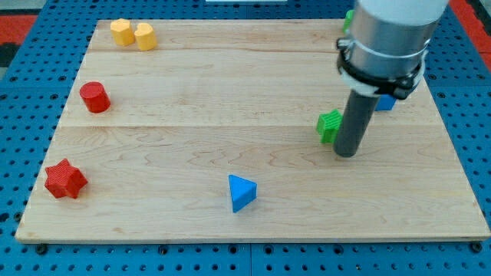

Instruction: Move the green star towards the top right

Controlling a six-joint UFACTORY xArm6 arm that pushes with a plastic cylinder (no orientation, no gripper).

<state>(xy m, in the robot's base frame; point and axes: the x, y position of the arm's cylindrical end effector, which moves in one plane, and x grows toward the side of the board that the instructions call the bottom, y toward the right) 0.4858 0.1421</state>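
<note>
Just left of the tool (347, 154) the green star (330, 126) is seen touching the rod, tool a plain rod with nothing gripped, blue block (386, 102) partly hidden behind it, blue triangle (242, 192) lower left on the desk (192, 100), red and yellow blocks far left.

A pale wooden board (192, 100) carries two yellow blocks (132, 34) at eleven o'clock, a red cylinder (95, 97) at nine, a red star (64, 179) at eight, a blue triangle (242, 192) at six, a green star (330, 126) at three and a partly hidden blue block (386, 103) at two.
</note>
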